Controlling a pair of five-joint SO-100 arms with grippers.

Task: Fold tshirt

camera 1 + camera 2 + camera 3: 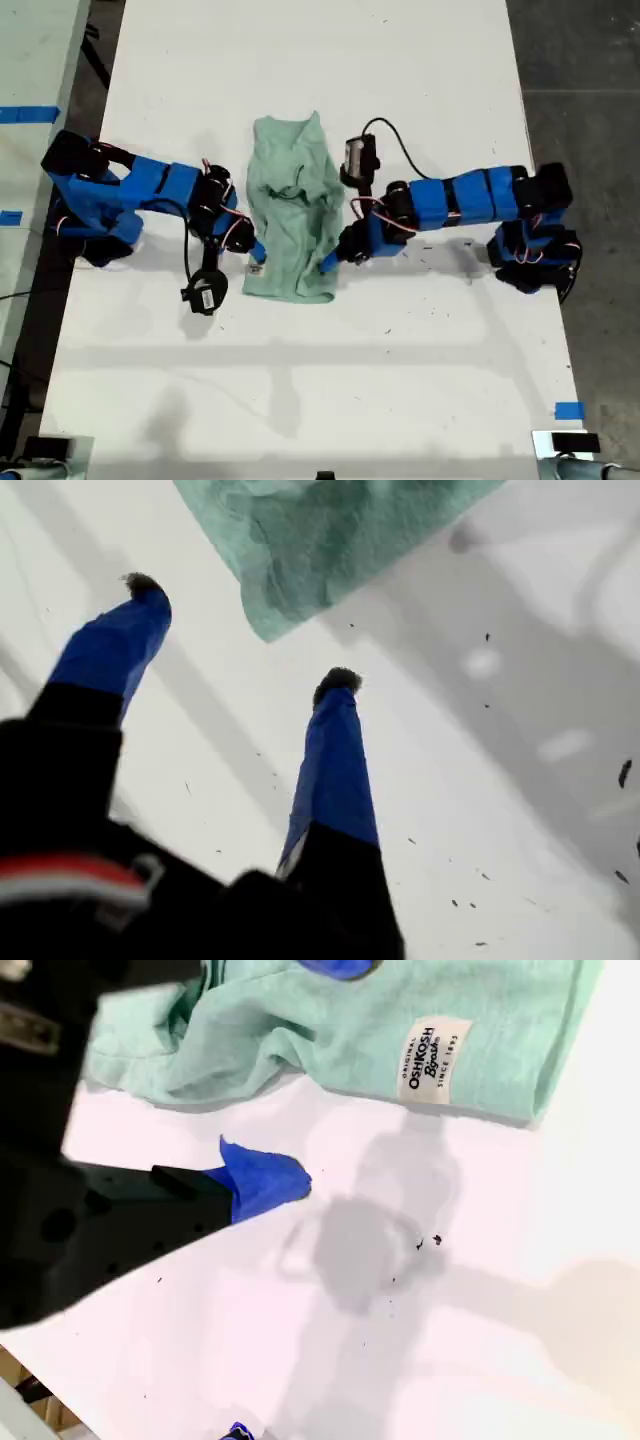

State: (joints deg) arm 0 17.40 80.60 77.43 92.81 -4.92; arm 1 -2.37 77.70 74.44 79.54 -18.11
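My first gripper (240,632) stands open, its two blue-taped fingers (330,760) well apart with dark, worn tips. It holds nothing. The tips hang over bare table just short of a corner of the tshirt (292,215). In the exterior view this gripper (330,262) sits at the shirt's lower corner on that view's right.

My second gripper (256,250) is at the opposite lower corner, on the exterior view's left. Its own view shows only one blue-taped finger (265,1180) clearly, lying over the table just beside the cloth's edge and apart from it. I cannot tell how far its jaws are open.

The white table (300,380) is long, smooth and matte, with soft shadows.

The tshirt lies in the middle of it between the two arms. It is pale mint-green heathered cloth, gathered into a narrow upright strip with rumpled folds near its upper half.

A small cream sewn label (428,1060) sits near the shirt's lower hem. It reads "ORIGINAL OSHKOSH B'gosh SINCE 1895".

Tiny dark specks (624,772) are scattered over the table.
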